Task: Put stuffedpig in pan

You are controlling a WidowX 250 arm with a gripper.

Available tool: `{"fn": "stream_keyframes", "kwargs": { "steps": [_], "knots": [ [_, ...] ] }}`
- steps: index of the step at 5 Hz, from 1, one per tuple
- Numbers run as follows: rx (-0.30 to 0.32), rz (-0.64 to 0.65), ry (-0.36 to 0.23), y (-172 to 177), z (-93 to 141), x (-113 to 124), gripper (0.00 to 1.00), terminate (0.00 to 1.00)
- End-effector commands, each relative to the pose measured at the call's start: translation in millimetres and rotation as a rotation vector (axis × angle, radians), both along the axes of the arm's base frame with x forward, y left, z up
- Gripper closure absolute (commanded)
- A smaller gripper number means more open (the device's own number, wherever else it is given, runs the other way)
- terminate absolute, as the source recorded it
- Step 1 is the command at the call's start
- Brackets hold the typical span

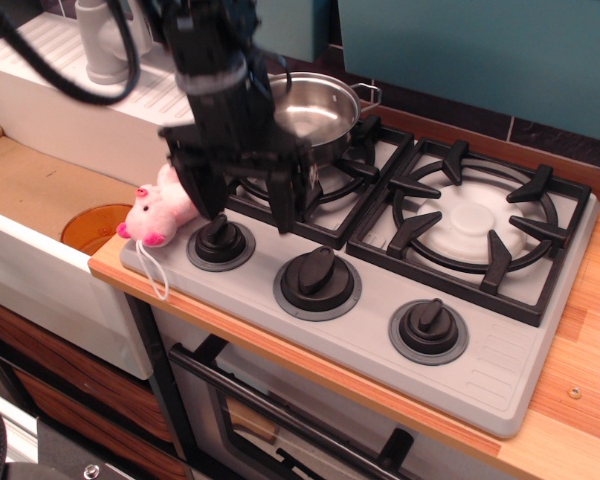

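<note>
The stuffedpig (158,213), pale pink with a darker snout and a white string loop, lies on the stove's front left corner beside the left knob (221,243). The shiny steel pan (315,112) sits on the back left burner, empty. My gripper (245,205) is open, its two black fingers spread wide above the left knob, just right of the pig and in front of the pan. It holds nothing. The arm hides part of the pan's left side.
The grey stove (500,360) has three black knobs along its front and a second burner grate (475,225) at right. An orange bowl (92,226) sits low at left. A white sink drainboard (50,70) is behind. The wooden counter edge (580,400) is at right.
</note>
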State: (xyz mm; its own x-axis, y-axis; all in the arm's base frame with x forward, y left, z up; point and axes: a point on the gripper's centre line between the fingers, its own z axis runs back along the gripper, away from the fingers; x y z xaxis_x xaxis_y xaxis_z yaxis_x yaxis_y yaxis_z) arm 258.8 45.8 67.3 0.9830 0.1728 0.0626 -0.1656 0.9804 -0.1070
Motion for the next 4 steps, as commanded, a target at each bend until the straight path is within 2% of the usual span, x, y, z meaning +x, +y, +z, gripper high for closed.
{"fn": "stream_keyframes", "kwargs": {
  "steps": [1,3,4],
  "knots": [
    [0.063,-0.022,-0.044,10,33,13,0.00,0.00],
    [0.031,-0.063,-0.036,47,19,12,0.00,0.00],
    [0.057,-0.075,-0.059,72,14,10,0.00,0.00]
  ]
}}
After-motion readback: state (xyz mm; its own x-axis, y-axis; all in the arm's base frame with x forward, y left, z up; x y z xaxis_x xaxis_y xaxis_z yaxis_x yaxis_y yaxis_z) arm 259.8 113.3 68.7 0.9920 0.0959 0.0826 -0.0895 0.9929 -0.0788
